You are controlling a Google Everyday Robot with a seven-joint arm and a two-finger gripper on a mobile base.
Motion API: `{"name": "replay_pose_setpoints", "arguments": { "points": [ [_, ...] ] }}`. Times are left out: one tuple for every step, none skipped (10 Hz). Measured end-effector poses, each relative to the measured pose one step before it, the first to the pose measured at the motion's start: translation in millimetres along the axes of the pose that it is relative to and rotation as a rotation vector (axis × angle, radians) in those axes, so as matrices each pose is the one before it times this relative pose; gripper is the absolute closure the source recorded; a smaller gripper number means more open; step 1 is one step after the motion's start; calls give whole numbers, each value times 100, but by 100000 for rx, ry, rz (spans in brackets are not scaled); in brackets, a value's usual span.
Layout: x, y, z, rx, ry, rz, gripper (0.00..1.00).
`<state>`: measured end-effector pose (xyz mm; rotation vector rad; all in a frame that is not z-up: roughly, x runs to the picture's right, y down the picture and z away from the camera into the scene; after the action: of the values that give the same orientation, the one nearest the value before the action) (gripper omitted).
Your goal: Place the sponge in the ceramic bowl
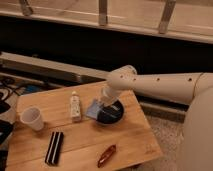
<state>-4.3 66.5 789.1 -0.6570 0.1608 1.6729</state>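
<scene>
Camera view from above of a wooden counter (pixel 127 137) with the robot's white arm (pixel 155 86) reaching in from the right. The hand (pixel 102 103) hangs at the left edge of the ceramic bowl (pixel 115 115), well above its rim, and appears clamped on the upper corner of the sponge (pixel 93 109). The sponge, a light-blue pad, sits tilted, its lower part over the counter just left of the bowl and its upper right corner at the hand; whether its lower edge touches the wood cannot be told. The bowl, round, black and glossy inside, stands near the middle of the counter, partly covered by the arm's wrist. Left of the sponge, just beside it, a small pale bottle (pixel 75 106) lies lengthwise. A white paper cup (pixel 31 119) stands further left, near the counter's edge. At the front, a black oblong block with two pale stripes (pixel 54 148) lies left of centre, and a reddish-brown elongated object (pixel 106 155) lies well apart to its right. Dark cables (pixel 7 86) show off the counter at far left.
</scene>
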Motion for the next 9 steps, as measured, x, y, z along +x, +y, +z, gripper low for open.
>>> {"name": "replay_pose_setpoints", "arguments": {
  "points": [
    [-1907,-1368,-376,-60,-1945,4368,100],
    [-1756,-1669,-471,-487,-1992,5493,99],
    [-1091,-1223,-371,74,-946,3960,94],
    [-607,-602,70,375,503,509,86],
    [-454,172,136,-149,261,-1824,74],
    [229,405,282,123,566,-1361,64],
    [514,267,62,-42,39,-584,56],
    [976,57,-164,144,-353,662,44],
    [655,164,-52,-87,12,258,34]
  ]
}}
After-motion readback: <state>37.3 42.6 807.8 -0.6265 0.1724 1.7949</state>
